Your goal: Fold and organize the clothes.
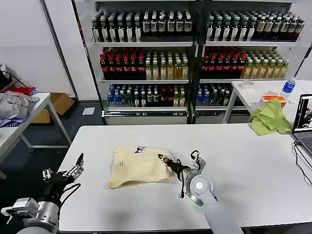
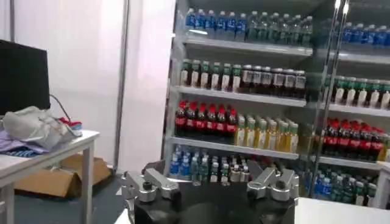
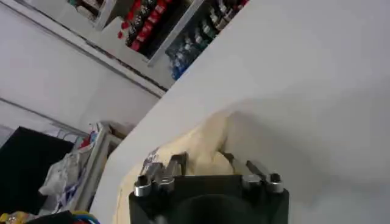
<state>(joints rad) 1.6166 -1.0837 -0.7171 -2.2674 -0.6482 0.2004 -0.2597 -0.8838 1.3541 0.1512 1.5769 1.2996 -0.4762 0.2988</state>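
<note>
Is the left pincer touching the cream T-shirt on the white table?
No, the left pincer hangs off the table's left edge, apart from the T-shirt.

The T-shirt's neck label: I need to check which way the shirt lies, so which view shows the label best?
The head view. There the label sits in plain sight at the far edge of the folded T-shirt, with the right gripper at the shirt's right side. The right wrist view catches the label partly, behind the fingers. The left wrist view faces the shelves.

head looks down; wrists low, facing shelves (image 2: pixel 244 91).

Right claw (image 3: pixel 207 165) over cream T-shirt (image 3: pixel 195 146)
</note>
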